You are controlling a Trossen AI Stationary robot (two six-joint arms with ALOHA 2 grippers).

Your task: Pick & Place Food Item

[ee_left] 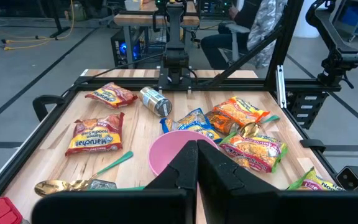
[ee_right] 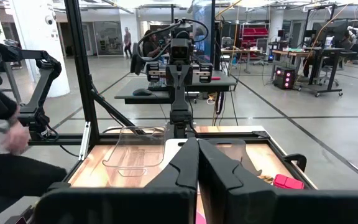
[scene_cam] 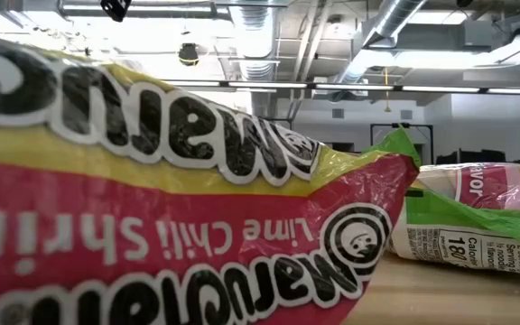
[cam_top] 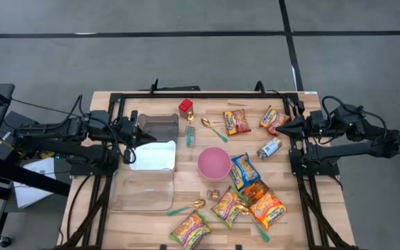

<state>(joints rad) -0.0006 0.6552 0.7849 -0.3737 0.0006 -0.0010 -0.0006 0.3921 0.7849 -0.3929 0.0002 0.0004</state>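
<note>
Several ramen packets lie flat on the wooden table: two toward the far edge and a cluster toward the near edge, with one filling the low view. A pink bowl stands mid-table and a can lies on its side. My left gripper hovers shut at the table's left side. My right gripper hovers shut at the right side. Both are raised and hold nothing.
A clear plastic container, a white tray and a dark container sit on the left. A red-capped jar and gold spoons with green handles lie about. A black frame borders the table.
</note>
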